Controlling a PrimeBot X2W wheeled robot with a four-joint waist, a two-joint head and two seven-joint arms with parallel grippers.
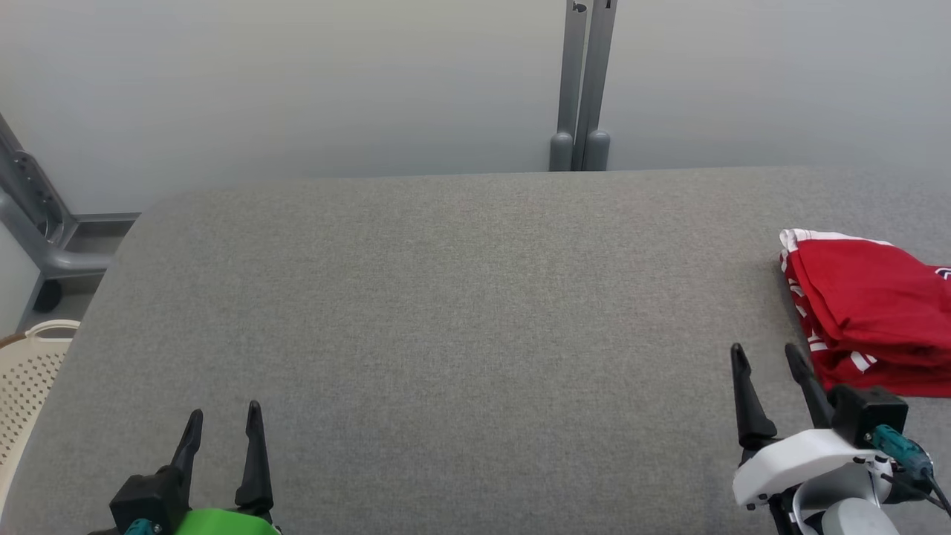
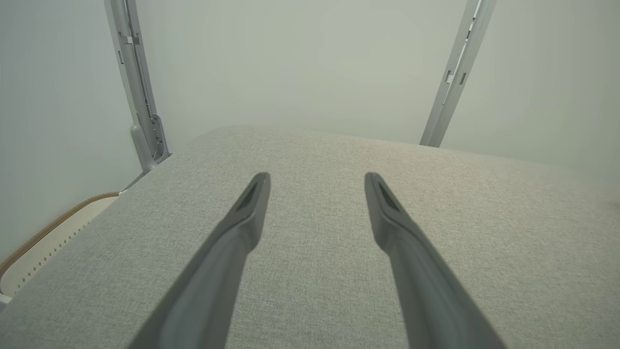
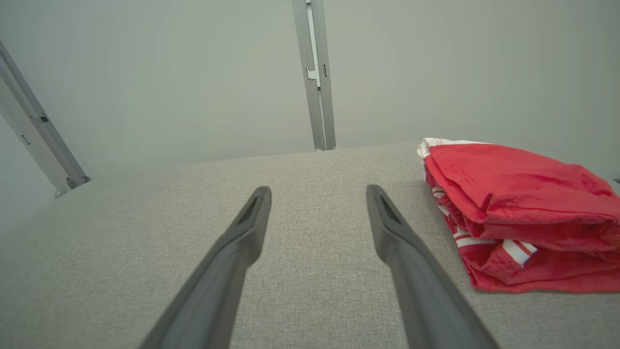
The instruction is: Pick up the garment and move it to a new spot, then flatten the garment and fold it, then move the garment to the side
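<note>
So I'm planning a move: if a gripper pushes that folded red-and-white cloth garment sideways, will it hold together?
Probably floppy: the folded red-and-white cloth garment sags in soft layers. A push would likely bunch it, since the grey woven table cover looks grippy. Likely light, being thin.

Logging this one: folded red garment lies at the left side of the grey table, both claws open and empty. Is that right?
One slip: the head view shows the red garment folded at the right side of the grey table, near the right claw. That claw and the left claw are open and empty.
</note>
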